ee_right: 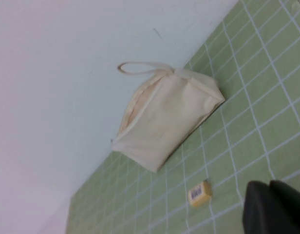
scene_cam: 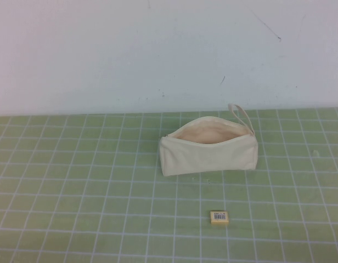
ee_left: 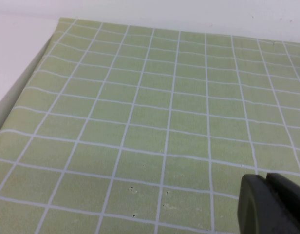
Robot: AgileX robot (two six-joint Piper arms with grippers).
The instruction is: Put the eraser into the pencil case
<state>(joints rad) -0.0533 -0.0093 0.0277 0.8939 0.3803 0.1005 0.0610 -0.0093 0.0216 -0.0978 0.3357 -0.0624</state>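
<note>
The cream pencil case (scene_cam: pixel 208 149) stands on the green grid mat near the back wall, its zip mouth open upward showing beige lining, loop strap (scene_cam: pixel 240 116) at its right end. The small yellow-tan eraser (scene_cam: pixel 219 217) with a barcode label lies flat on the mat in front of the case. Neither gripper shows in the high view. The right wrist view shows the case (ee_right: pixel 167 117), the eraser (ee_right: pixel 199 193) and my right gripper (ee_right: pixel 270 189), shut and empty, apart from the eraser. My left gripper (ee_left: pixel 266 179) is shut and empty over bare mat.
The green grid mat (scene_cam: pixel 75 192) covers the table up to the white back wall (scene_cam: pixel 158 49). The left wrist view shows the mat's left edge (ee_left: pixel 23 97) and a white surface beyond it.
</note>
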